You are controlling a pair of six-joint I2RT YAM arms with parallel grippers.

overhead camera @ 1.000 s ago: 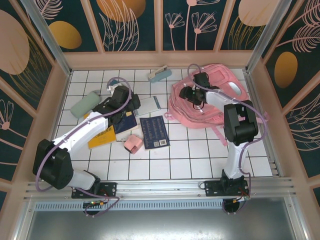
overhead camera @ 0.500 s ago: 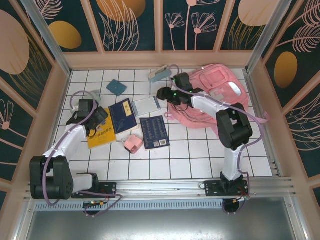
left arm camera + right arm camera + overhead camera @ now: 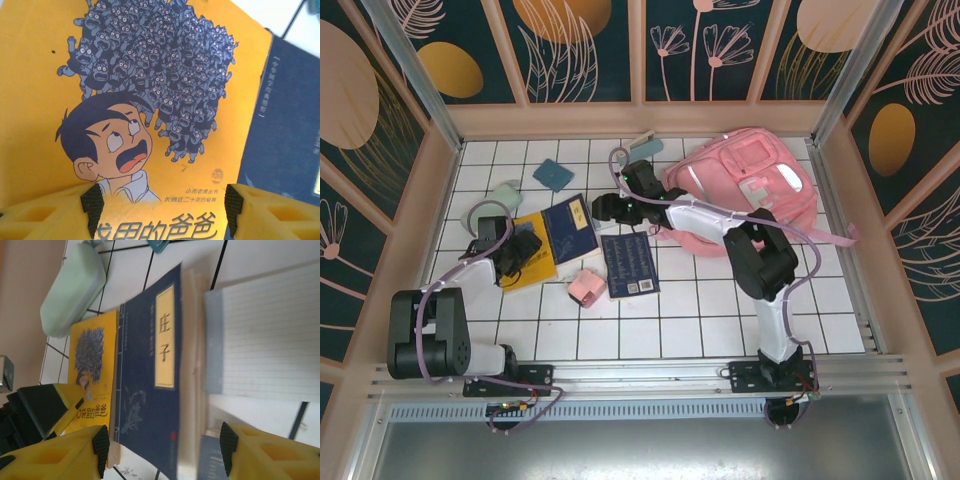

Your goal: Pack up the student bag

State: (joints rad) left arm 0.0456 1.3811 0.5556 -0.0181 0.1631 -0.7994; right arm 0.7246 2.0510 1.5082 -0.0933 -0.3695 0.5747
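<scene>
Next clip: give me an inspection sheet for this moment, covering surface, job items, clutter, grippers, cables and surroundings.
Surface: white tiled table, with items spread over its left and middle.
Job's things: student bag, pink, lying at the far right; cannot tell whether it is open.
Clutter: yellow comic book, labelled dark blue book, second dark blue book, lined notebook, mint case, small pink box, teal square.
Grippers: left gripper over the yellow comic book, jaws apart, nothing held; right gripper above the labelled dark blue book, jaws apart, nothing held.
Cables: purple cables run along both arms.
Surroundings: dark floral wall panels; metal rail at the near edge.
</scene>
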